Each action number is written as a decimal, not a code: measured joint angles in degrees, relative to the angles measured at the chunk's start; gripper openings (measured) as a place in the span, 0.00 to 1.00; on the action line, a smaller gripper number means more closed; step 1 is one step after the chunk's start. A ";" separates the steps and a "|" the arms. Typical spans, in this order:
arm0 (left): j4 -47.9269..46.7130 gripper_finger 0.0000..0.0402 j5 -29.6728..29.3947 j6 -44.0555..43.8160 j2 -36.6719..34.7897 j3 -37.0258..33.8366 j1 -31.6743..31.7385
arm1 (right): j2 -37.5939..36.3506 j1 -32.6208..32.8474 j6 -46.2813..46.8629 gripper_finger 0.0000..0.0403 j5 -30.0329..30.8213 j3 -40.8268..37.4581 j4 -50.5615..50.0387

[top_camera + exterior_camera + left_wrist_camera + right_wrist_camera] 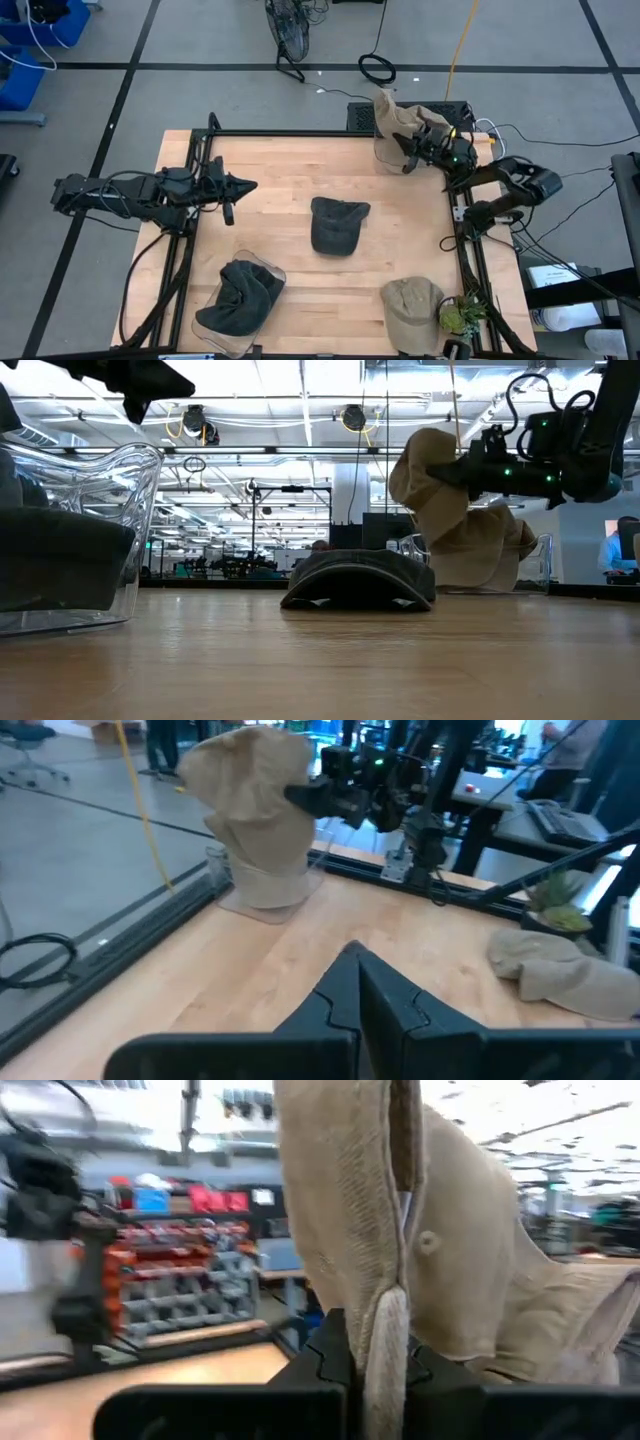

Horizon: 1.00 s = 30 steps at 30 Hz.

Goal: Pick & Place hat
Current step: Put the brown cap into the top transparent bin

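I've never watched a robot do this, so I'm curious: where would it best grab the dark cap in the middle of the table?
Probably from straight above, pinching the raised crown of the dark cap. It lies flat on the table with nothing beside it, and its soft dome humps up where two fingers could close on a fold.

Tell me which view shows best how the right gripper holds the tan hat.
The right wrist view: the right gripper pinches the tan hat above the clear bin. The left wrist view shows it from farther away, the high view is small, and the low view shows it side-on.
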 joint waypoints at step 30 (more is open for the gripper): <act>-1.39 0.01 1.47 -5.48 0.00 0.00 0.00 | 8.81 2.76 -1.94 0.21 3.10 -0.06 -7.27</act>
